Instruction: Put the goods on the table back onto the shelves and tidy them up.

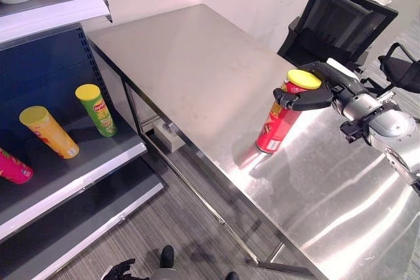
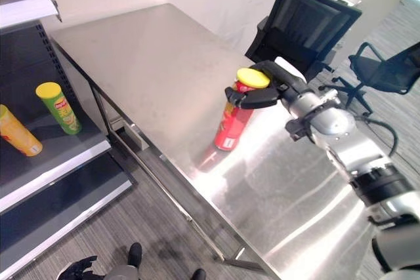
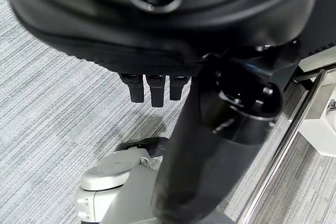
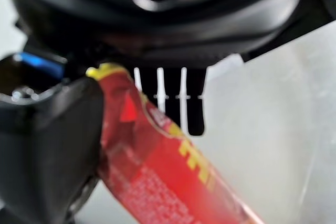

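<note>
On the shelf [image 1: 98, 162] at far left we see a pink can [image 1: 12, 167], a yellow can [image 1: 49, 133] and a green can [image 1: 96, 110], all standing upright; the left hand [image 3: 152, 85] hangs low over the floor with fingers straight and holding nothing. Rightward, on the steel table [image 1: 197, 70], the red can [image 1: 279, 121] stands upright with its base touching the tabletop. Our right hand [image 1: 314, 93] has thumb and fingers pinched round the red can's top just under the yellow lid [image 1: 304, 79].

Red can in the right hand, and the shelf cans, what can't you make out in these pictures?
- Red can: the right hand covers its upper part just under the lid; its base leaves the right wrist view's edge.
- Pink can: cut off by the left eye view's edge.
- Orange can: top cut off by the right eye view's edge.
</note>
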{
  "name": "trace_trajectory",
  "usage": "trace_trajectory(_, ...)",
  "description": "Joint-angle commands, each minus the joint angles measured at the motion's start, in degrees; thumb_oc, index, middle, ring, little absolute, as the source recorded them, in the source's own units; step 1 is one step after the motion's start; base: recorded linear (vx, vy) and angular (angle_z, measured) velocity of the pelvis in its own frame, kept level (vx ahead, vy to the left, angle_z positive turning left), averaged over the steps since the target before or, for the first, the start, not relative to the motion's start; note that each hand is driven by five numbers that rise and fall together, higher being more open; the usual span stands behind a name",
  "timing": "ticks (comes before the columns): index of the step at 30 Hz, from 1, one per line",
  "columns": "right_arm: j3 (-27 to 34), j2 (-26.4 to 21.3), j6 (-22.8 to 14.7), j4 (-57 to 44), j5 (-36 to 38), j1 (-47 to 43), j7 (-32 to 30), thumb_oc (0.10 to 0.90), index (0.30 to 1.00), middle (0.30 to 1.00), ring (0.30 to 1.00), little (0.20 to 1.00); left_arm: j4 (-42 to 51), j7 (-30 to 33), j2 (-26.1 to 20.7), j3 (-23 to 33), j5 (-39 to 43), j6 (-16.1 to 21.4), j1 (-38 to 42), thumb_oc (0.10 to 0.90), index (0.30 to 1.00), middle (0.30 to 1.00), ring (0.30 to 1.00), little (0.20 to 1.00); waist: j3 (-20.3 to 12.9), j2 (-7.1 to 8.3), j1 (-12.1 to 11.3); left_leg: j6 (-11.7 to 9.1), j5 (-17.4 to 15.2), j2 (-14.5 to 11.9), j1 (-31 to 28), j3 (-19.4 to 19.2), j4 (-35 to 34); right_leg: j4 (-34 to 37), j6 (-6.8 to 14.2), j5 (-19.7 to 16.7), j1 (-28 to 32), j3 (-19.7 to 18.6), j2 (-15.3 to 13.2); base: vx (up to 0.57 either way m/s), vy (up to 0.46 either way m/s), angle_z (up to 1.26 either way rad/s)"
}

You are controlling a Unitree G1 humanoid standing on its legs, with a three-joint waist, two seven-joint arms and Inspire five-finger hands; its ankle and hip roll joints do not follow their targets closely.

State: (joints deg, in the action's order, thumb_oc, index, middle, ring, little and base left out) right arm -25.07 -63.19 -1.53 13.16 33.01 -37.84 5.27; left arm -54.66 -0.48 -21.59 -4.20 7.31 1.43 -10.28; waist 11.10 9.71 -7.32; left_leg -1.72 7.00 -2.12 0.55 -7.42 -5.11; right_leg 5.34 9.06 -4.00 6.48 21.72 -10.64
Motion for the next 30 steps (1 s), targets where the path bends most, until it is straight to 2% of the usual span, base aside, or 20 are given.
trace_trajectory(1, 9.3, 0.5, -4.6, -4.7, -0.3, -2.4, -6.0, 0.4, 0.3, 0.3, 0.3, 0.3, 0.3, 0.5, -1.2, -0.9, 2.0, 1.2, 1.4, 0.8, 0.9, 0.9, 0.9, 0.9, -2.7, -0.72, -1.6, -3.5, -7.6, -2.6, -3.1, 1.0, 0.1, -1.9, 2.5, 1.4, 0.5, 1.2, -1.9, -0.01, -0.041, -0.02)
trace_trajectory(3, 14.9, 3.8, -6.5, -8.8, 0.6, 0.3, -7.6, 0.4, 0.3, 0.3, 0.3, 0.3, 0.8, 0.8, -1.2, 0.1, 2.1, 1.1, 0.9, 0.8, 0.9, 0.9, 0.9, 0.9, -3.1, -1.42, -1.8, -3.7, -7.4, -2.9, -3.2, 1.3, 0.1, -1.9, 2.2, 2.0, 0.7, 1.3, -1.6, -0.04, -0.105, -0.02)
trace_trajectory(5, 16.1, 4.8, -6.8, -9.6, 0.7, 1.1, -7.9, 0.4, 0.3, 0.3, 0.3, 0.3, 1.1, 0.8, -1.2, 0.2, 2.2, 1.1, 0.7, 0.8, 0.9, 0.9, 0.9, 0.9, -3.3, -1.49, -1.9, -3.8, -7.4, -3.1, -3.2, 1.5, 0.1, -1.9, 2.1, 2.2, 0.8, 1.4, -1.5, -0.04, -0.099, 0.01)
trace_trajectory(9, 20.9, 9.3, -9.9, -16.2, 0.2, 1.7, -9.8, 0.4, 0.3, 0.3, 0.3, 0.3, 2.5, 0.8, -1.1, 1.2, 2.7, 1.1, 0.1, 0.8, 0.9, 0.9, 0.9, 0.9, -3.4, -2.58, -3.3, -4.8, -5.6, -4.3, -2.2, 3.1, 0.1, -0.8, 0.8, 4.0, 1.7, 1.5, 0.6, -0.09, -0.168, 0.08)
trace_trajectory(10, 21.7, 10.3, -10.5, -17.3, 0.2, 1.7, -10.0, 0.4, 0.3, 0.3, 0.3, 0.3, 2.9, 0.7, -1.1, 1.2, 2.8, 1.2, 0.1, 0.8, 0.9, 0.9, 0.9, 0.9, -3.1, -2.94, -3.9, -5.4, -4.6, -4.8, -1.4, 3.9, 0.1, -0.6, 0.3, 4.5, 1.7, 1.7, 1.3, -0.23, -0.245, 0.29)
trace_trajectory(11, 22.4, 11.8, -11.7, -19.5, 0.8, 1.2, -9.9, 0.4, 0.3, 0.3, 0.3, 0.3, 3.6, 0.7, -0.9, 1.1, 3.4, 1.2, 0.2, 0.8, 0.9, 0.9, 0.9, 0.9, -2.1, -3.73, -5.1, -6.7, -2.1, -5.7, 1.2, 5.8, 0.1, -0.3, -0.5, 5.7, 1.2, 2.3, 2.6, -0.29, -0.257, 0.34)
trace_trajectory(13, 22.8, 11.5, -12.8, -21.0, 0.6, 0.0, -10.3, 0.4, 0.3, 0.3, 0.3, 0.3, 3.5, 1.0, -0.9, 1.0, 3.8, 1.4, 1.3, 0.8, 0.9, 0.9, 0.9, 0.9, -0.4, -4.85, -6.5, -9.0, 1.3, -6.5, 5.2, 8.1, 0.2, -0.3, -1.3, 6.8, 0.6, 4.3, 3.7, -0.35, -0.22, 0.73)
trace_trajectory(14, 23.1, 11.2, -12.9, -22.0, 0.3, -0.2, -10.3, 0.4, 0.3, 0.3, 0.3, 0.3, 3.2, 1.1, -0.4, 1.1, 4.3, 1.2, 1.9, 0.8, 0.9, 0.9, 0.9, 0.9, 0.3, -5.7, -7.0, -9.5, 2.6, -6.5, 7.8, 8.6, 0.2, -0.3, -1.4, 6.8, -0.1, 6.7, 3.7, -0.25, -0.113, 1.26)
trace_trajectory(15, 23.1, 11.2, -12.8, -22.0, 0.3, -0.1, -10.4, 0.4, 0.3, 0.3, 0.3, 0.3, 3.2, 1.1, -0.4, 1.1, 4.3, 1.2, 2.0, 0.8, 0.9, 0.9, 0.9, 0.9, 0.3, -5.73, -6.8, -9.5, 2.7, -6.5, 7.9, 8.8, 0.3, -0.3, -1.4, 6.9, -0.1, 6.9, 3.8, -0.32, -0.041, 1.33)
trace_trajectory(16, 23.3, 11.3, -12.6, -22.5, -0.2, 0.5, -10.3, 0.4, 0.3, 0.3, 0.3, 0.3, 2.4, 1.0, 0.2, 1.0, 3.9, 1.2, 2.2, 0.8, 0.9, 0.9, 0.9, 0.9, 0.8, -5.91, -6.6, -9.1, 3.3, -7.5, 8.9, 5.4, 1.1, -0.3, -1.3, 6.1, -0.9, 8.7, 2.9, -0.23, 0.014, 0.79)
trace_trajectory(19, 23.2, 11.9, -12.5, -23.2, -0.6, 1.6, -9.9, 0.4, 0.3, 0.3, 0.3, 0.3, 0.9, 0.9, 0.9, 1.5, 3.6, 1.2, 1.6, 0.8, 0.9, 0.9, 0.9, 0.9, 0.6, -5.99, -6.8, -8.7, 1.5, -8.0, 7.6, 5.0, 3.4, -0.3, -1.4, 5.1, -1.5, 10.0, 2.0, -0.17, 0.009, 0.61)
trace_trajectory(20, 23.1, 11.2, -12.6, -23.3, -1.3, 1.9, -9.9, 0.4, 0.3, 0.3, 0.3, 0.3, 0.0, 1.0, 1.2, 1.8, 3.4, 1.3, 1.4, 0.8, 0.9, 0.9, 0.9, 0.9, 0.5, -5.68, -6.5, -8.9, -1.6, -8.9, 5.6, 5.5, 5.1, -0.3, -1.3, 5.4, -1.5, 9.7, 1.5, -0.03, -0.016, 0.51)
trace_trajectory(23, 23.9, 10.4, -12.3, -24.6, -2.7, 3.2, -9.7, 0.4, 0.3, 0.3, 0.3, 0.3, 0.4, 0.7, 1.5, 2.4, 2.7, 1.4, 0.4, 0.8, 0.9, 0.9, 0.9, 0.9, 0.6, -6.4, -5.0, -8.3, -6.1, -11.9, 1.4, 4.7, 9.8, -0.5, -1.3, 4.1, -1.9, 11.2, -0.1, -0.18, 0.143, 0.37)
trace_trajectory(26, 24.2, 10.7, -12.2, -24.5, -2.1, 3.3, -9.1, 0.4, 0.3, 0.3, 0.3, 0.3, 0.9, 0.8, 1.5, 2.7, 2.0, 1.5, -0.1, 0.8, 0.9, 0.9, 0.9, 0.9, -0.2, -7.1, -3.6, -9.5, -6.3, -14.5, -3.8, 5.2, 12.5, -0.7, -0.1, 1.3, -3.2, 12.6, -2.4, -0.17, 0.278, 0.63)
trace_trajectory(27, 23.9, 10.8, -12.1, -24.4, -1.8, 3.1, -8.8, 0.4, 0.3, 0.3, 0.3, 0.3, 0.8, 1.0, 1.5, 2.8, 1.9, 1.7, 0.0, 0.8, 0.9, 0.9, 0.9, 0.9, -0.7, -7.27, -3.0, -10.1, -6.4, -15.2, -5.3, 5.0, 12.5, -0.8, 0.5, 0.1, -3.8, 13.0, -3.5, -0.18, 0.47, 0.42)
trace_trajectory(28, 24.1, 10.6, -11.7, -24.5, -1.5, 3.6, -8.7, 0.4, 0.3, 0.3, 0.3, 0.3, 1.5, 0.8, 1.8, 2.4, 2.0, 1.6, -0.5, 0.8, 0.9, 0.9, 0.9, 0.9, -1.9, -8.03, -1.8, -9.7, -8.0, -15.2, -7.6, 4.5, 10.6, -1.1, 1.9, -2.1, -4.5, 13.6, -5.0, -0.19, 0.481, 0.5)
trace_trajectory(30, 25.2, 10.9, -11.0, -24.4, -2.6, 4.9, -8.7, 0.4, 0.3, 0.3, 0.3, 0.3, 2.7, 0.4, 1.8, 1.7, 1.1, 1.6, -0.2, 0.8, 0.9, 0.9, 0.9, 0.9, -2.9, -8.59, -0.8, -9.4, -11.3, -14.5, -9.6, 1.5, 6.2, -1.6, 3.2, -4.3, -5.8, 14.1, -6.9, -0.2, 0.44, 0.53)
